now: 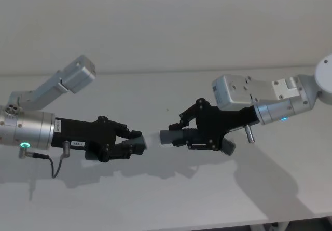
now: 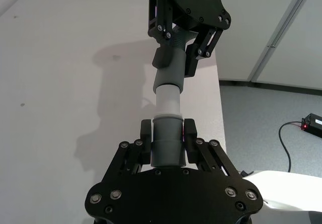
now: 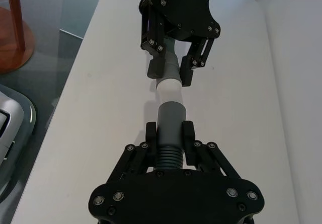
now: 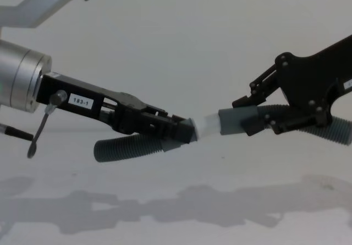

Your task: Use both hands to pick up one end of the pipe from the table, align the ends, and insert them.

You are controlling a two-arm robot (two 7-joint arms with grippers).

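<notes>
Left gripper (image 2: pixel 167 138), left wrist view: fingers clamped on the smooth cuff of one pipe piece (image 2: pixel 167 146); pale whitish tip (image 2: pixel 167 99) runs straight from it into the cuff of the other piece (image 2: pixel 169 73), which the right gripper (image 2: pixel 182 45) holds beyond. Both held clear above the table (image 2: pixel 75 83).

Right wrist view: right gripper (image 3: pixel 170 136) clenched on its piece (image 3: pixel 171 128) where ribbing meets cuff; whitish tip (image 3: pixel 169 89) bridges to the left gripper (image 3: pixel 173 63). Axes look close to in line.

Head view: left gripper (image 1: pixel 132 141) and right gripper (image 1: pixel 179 132) face each other over the table's (image 1: pixel 155 200) middle; whitish tip (image 1: pixel 152 139) spans the gap between the two cuffs.

Chest view: left piece's ribbed tail (image 4: pixel 124 148) hangs under the left gripper (image 4: pixel 184 132); right piece (image 4: pixel 236 121) meets the tip (image 4: pixel 208 125) at a slight angle.

Status, judged: pick-up done, alignment nearly done, insertion begun or just at the mouth; much of the tip remains exposed, so pushing home is left.
</notes>
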